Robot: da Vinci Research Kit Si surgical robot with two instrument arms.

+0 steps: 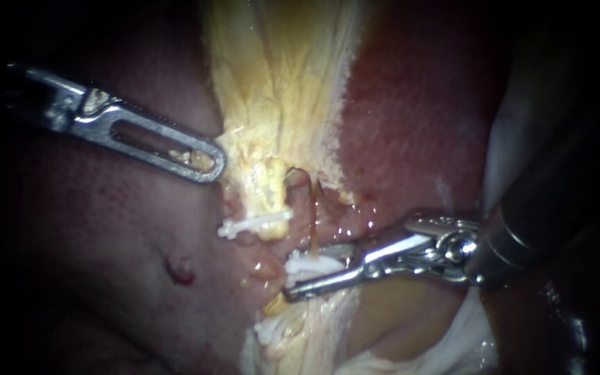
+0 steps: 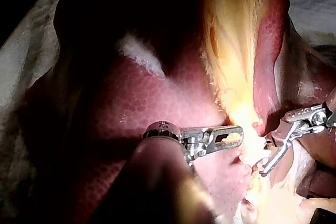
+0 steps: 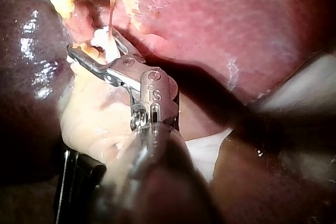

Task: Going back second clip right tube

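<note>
My left instrument comes in from the left, its slotted jaws shut on the edge of the yellow gallbladder tissue; the left wrist view shows the same grip. A thin orange tube, the right one, runs down to a white clip. My right instrument reaches in from the right, jaws open around that clip with a gap showing. The right wrist view shows the white clip between the spread jaws. Another white clip crosses the left tube.
Dark red liver lies on both sides of the yellow tissue. A small red spot marks the liver surface lower left. White gauze lies under the right instrument's shaft. More white material sits below the clips.
</note>
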